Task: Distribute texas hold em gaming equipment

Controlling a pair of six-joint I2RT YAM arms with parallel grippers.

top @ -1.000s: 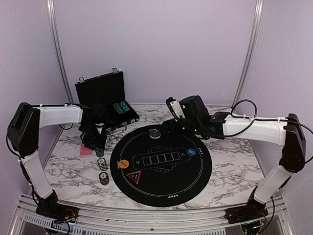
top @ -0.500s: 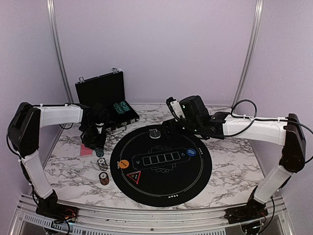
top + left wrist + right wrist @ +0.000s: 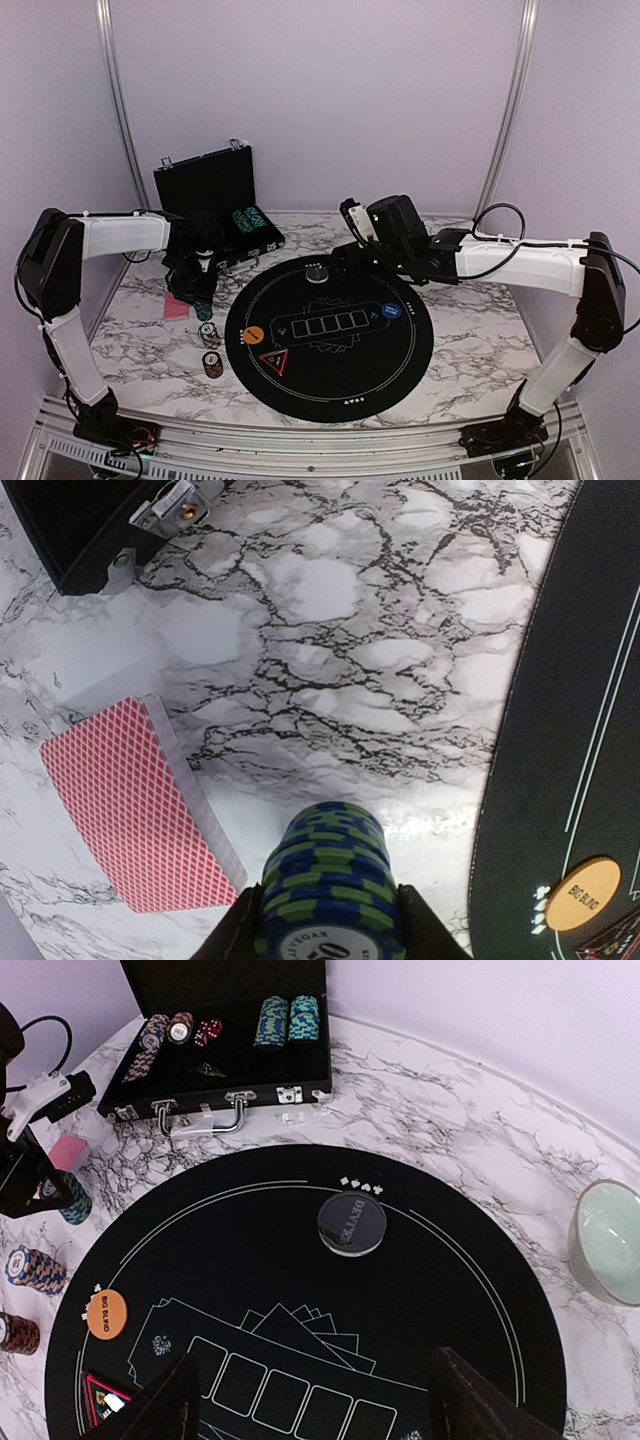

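My left jaws pinch the chip stack at bottom centre, on the desk beside the cards. Right jaws stand wide, empty. If the grip misses lower chips, they may scatter at lifting.

Chip stack stands on table between left fingers. Card deck lies just left of them, case far ahead-left, mat to their right with big blind button on it. Ahead of right fingers: dealer button on mat. Bowl ahead-right, off mat.
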